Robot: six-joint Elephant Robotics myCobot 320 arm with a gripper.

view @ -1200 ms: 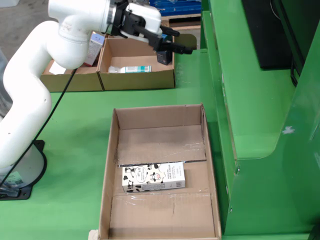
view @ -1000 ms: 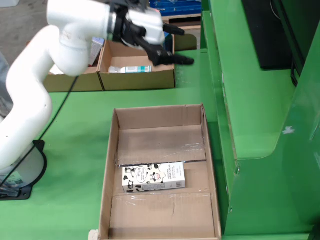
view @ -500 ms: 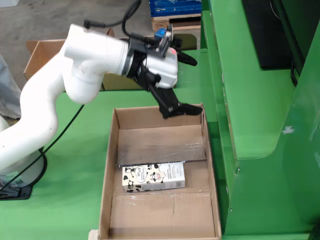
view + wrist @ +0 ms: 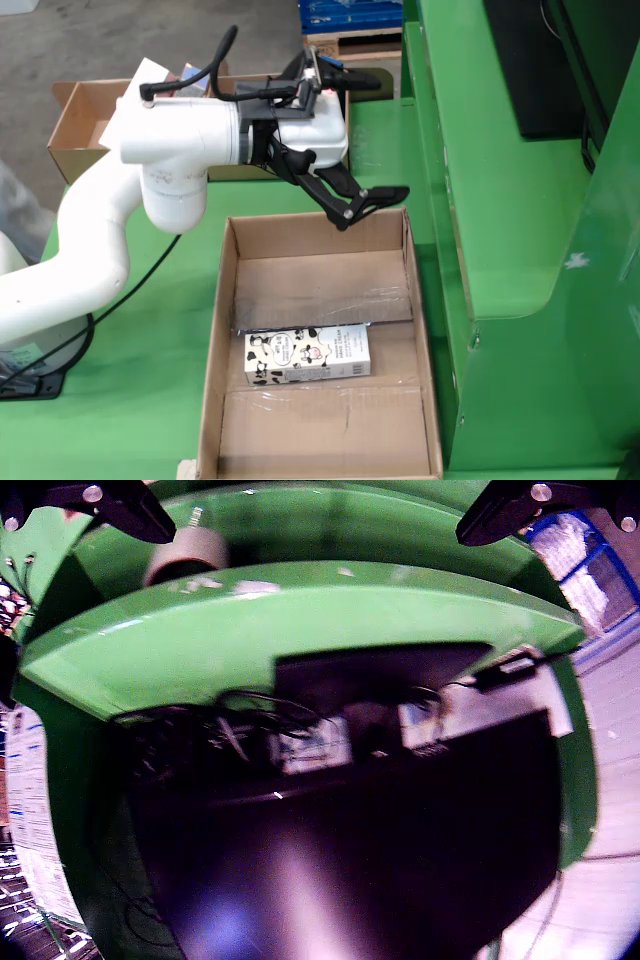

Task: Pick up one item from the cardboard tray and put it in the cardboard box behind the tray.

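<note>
From the fixed view I see my end effector (image 4: pixel 370 140) spread wide, nothing between the fingers. One black finger (image 4: pixel 365 198) hangs over the far rim of the cardboard tray (image 4: pixel 222 330), near its far right corner; the other finger sits higher up by the back box. No contact with the tray that I can make out. The white arm (image 4: pixel 175 150) reaches in from the left, a black cable looping off it.

The item, a cow-print carton (image 4: pixel 307 355), lies flat on the tray floor in the near half, long side running left-right, well apart from the end effector. Far half of the tray is bare cardboard with tape.

The cardboard box (image 4: pixel 80 115) behind the tray is mostly hidden by my arm; only its left part shows. The green surface (image 4: pixel 150 350) carries both. The green machine housing (image 4: pixel 520 250) stands along the right of the tray.

In the wrist view I get the two fingertips (image 4: pixel 130 505) at the top corners, far apart, nothing held. Camera faces the green housing and a dark panel (image 4: pixel 350 860) with some cables; picture is blurry, no tray or carton in it.
</note>
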